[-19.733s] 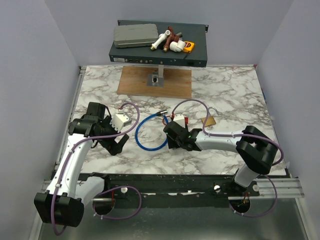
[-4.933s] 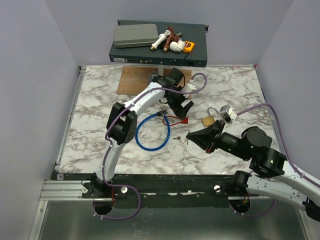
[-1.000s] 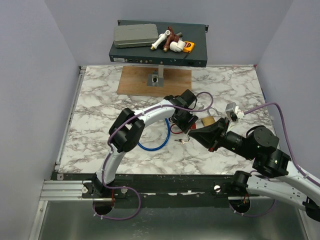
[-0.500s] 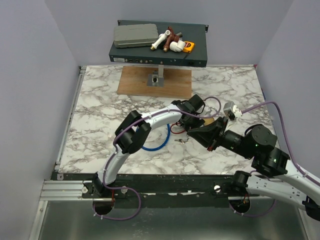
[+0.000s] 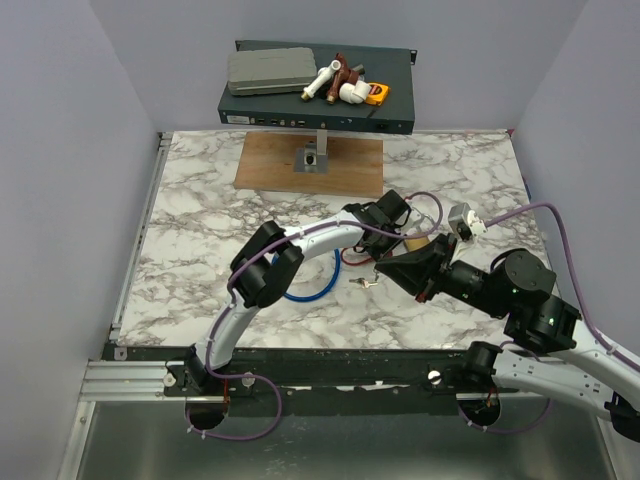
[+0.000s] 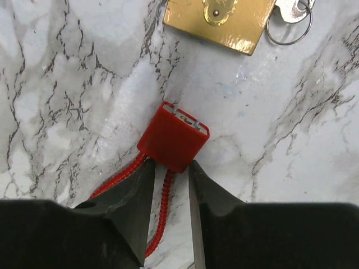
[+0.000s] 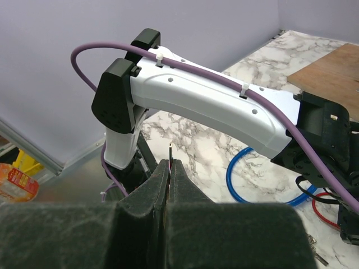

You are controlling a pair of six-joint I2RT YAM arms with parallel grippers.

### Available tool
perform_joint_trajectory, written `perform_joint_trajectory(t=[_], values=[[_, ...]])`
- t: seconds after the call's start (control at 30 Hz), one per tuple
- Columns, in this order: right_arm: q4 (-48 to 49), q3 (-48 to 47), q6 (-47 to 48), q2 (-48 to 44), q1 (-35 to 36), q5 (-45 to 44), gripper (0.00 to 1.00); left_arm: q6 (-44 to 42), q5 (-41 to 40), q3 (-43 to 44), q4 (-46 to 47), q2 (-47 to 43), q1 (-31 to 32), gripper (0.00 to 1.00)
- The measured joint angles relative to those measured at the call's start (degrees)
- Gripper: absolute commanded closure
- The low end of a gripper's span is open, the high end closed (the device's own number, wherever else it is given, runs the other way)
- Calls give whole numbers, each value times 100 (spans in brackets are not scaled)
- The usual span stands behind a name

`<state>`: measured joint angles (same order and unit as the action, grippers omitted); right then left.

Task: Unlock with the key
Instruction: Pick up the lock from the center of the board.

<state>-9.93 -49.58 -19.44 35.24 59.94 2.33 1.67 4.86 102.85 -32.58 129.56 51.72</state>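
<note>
In the left wrist view the brass padlock (image 6: 219, 19) lies at the top with a ring of silver keys (image 6: 289, 22) beside it. Below it is the red block (image 6: 173, 137) of the red strap (image 6: 160, 218). My left gripper (image 6: 171, 165) pinches that block's lower corner, both fingertips touching it, one strand of the strap running between them. My right gripper (image 7: 169, 162) is shut on a thin metal blade (image 7: 169, 150) sticking up from its tips, the key seen edge-on. From above, the left gripper (image 5: 385, 240) and right gripper (image 5: 380, 263) meet beside the padlock (image 5: 416, 243).
A blue cable loop (image 5: 305, 292) lies under the left arm. A small loose key piece (image 5: 365, 282) rests on the marble. A wooden board with a metal post (image 5: 310, 165) and a dark rack box (image 5: 315, 100) carrying parts stand at the back.
My left arm has reached further right toward the padlock, and its jaws have narrowed onto the red block. The right arm has risen high and turned, its gripper now, shut on the key.
</note>
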Motion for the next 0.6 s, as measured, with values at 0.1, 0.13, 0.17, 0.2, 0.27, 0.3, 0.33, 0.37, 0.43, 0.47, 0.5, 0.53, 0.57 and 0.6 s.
perform_joint_trajectory(t=[0.1, 0.13, 0.17, 0.2, 0.27, 0.3, 0.33, 0.37, 0.43, 0.47, 0.5, 0.53, 0.57, 0.6], values=[[0, 0, 0, 0, 0, 0, 99, -26, -59, -116, 210, -37, 7, 85], [0, 0, 0, 0, 0, 0, 99, -46, -83, -173, 275, -66, 11, 90], [0, -2, 2, 0, 0, 0, 99, -63, -122, -225, 343, -85, 15, 97], [0, -2, 2, 0, 0, -2, 99, -98, -133, -269, 396, -103, 15, 100], [0, -2, 4, 0, 0, -2, 99, -170, -140, -380, 529, -157, 17, 100], [0, -4, 4, 0, 0, -7, 99, -219, -140, -450, 599, -192, 26, 100], [0, -4, 4, 0, 0, -7, 99, -264, -140, -498, 656, -221, 35, 100], [0, -4, 4, 0, 0, -9, 99, -293, -138, -522, 673, -234, 42, 100], [0, -13, 9, 0, 0, -11, 99, -372, -120, -623, 682, -308, 66, 100], [-2, -22, 13, 0, 0, -11, 99, -404, -114, -658, 660, -343, 83, 100], [-4, -42, 26, 2, 0, -11, 99, -428, -96, -684, 632, -367, 98, 100], [-7, -63, 39, 4, 0, -13, 99, -470, -52, -713, 575, -404, 120, 100], [-7, -101, 59, 7, 0, -13, 99, -487, -24, -721, 538, -417, 129, 100], [-9, -140, 79, 9, 0, -15, 99, -514, 31, -730, 455, -452, 142, 100]])
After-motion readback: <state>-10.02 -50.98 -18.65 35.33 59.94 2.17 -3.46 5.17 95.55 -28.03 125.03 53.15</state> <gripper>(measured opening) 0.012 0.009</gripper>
